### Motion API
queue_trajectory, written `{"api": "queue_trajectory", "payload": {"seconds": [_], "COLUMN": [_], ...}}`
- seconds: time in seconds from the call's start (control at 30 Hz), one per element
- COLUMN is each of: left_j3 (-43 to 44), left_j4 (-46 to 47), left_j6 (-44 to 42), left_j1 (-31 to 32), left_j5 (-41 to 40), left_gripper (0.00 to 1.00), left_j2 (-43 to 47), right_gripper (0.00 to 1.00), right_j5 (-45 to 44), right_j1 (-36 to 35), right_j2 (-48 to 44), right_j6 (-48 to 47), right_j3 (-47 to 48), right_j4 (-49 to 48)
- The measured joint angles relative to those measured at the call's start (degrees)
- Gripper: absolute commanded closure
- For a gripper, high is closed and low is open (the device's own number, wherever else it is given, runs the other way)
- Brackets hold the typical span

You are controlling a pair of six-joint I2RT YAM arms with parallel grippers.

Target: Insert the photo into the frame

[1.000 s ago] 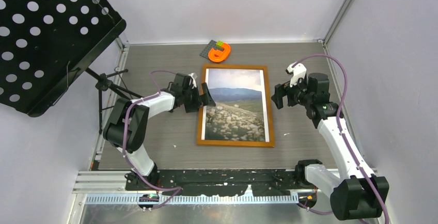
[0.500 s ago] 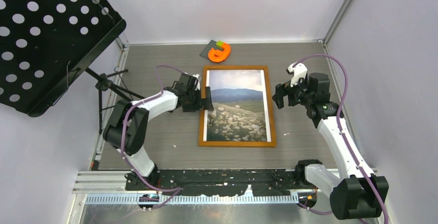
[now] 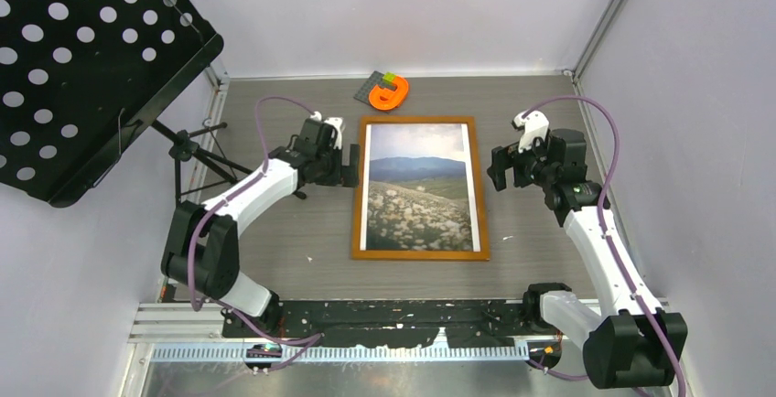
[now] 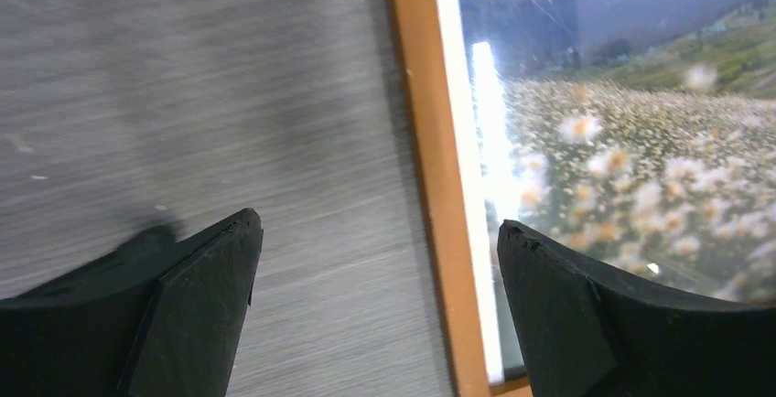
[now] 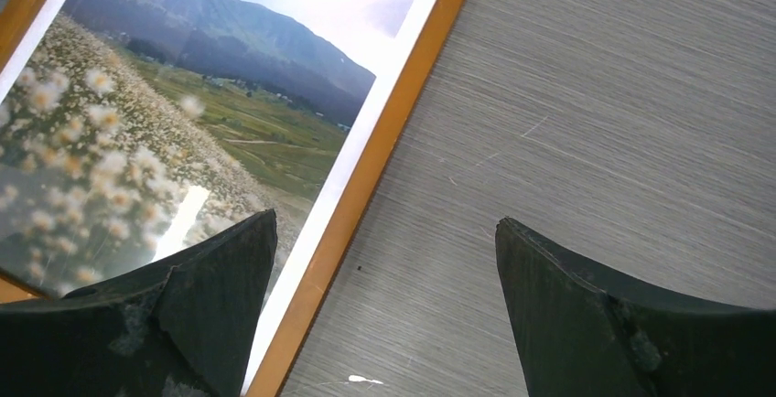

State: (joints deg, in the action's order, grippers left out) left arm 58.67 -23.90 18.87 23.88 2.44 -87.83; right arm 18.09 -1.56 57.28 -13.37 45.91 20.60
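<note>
Centrally: 1 photo [image 3: 420,187], landscape side up, lying flat inside the frame [image 3: 419,254], its white border within the wooden rails on all 4 sides. Frame flat on the grey table [image 3: 302,232], long axis running away from the arm bases.

Left gripper [image 3: 351,166]: jaws spread wide, empty, at the frame's left rail.

Right gripper [image 3: 495,168]: jaws spread wide, empty, at the frame's right rail.

Orange plastic piece [image 3: 389,93]: at the table's far edge, beyond the frame.

Black perforated music stand [image 3: 82,59]: far left.
</note>
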Motion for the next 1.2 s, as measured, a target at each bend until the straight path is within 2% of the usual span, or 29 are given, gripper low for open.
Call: {"api": "queue_trajectory", "payload": {"seconds": [0.3,0.43,0.8,1.0,1.2], "left_j3": [0.68,-1.95,-17.62,-19.06,-19.08], "left_j4": [-1.75,0.22,10.82,12.92,11.82], "left_j6": [-5.38,-8.15,-14.99,-15.37,-15.47], "left_j1": [-6.32,-8.24,-8.44,-8.68,-8.96], "left_j5": [-3.98,-4.98,-8.15,-8.44,-6.82], "left_gripper": [0.0,0.01,0.01,0.0,0.0], "left_j2": [7.28,13.44,36.68,45.0,49.24], "right_gripper": [0.05,0.05,0.05,0.05,0.05], "right_j5": [-4.15,-5.31,-3.41,-4.57,-9.4], "right_j1": [1.86,4.52,12.52,12.68,12.68], "right_j2": [0.98,1.11,0.42,-2.56,-8.39], "right_j6": [1.99,3.69,7.96,8.92,8.96], "right_j3": [0.0,0.07,0.09,0.46,1.07], "right_j4": [0.42,0.76,1.7,3.41,5.86]}}
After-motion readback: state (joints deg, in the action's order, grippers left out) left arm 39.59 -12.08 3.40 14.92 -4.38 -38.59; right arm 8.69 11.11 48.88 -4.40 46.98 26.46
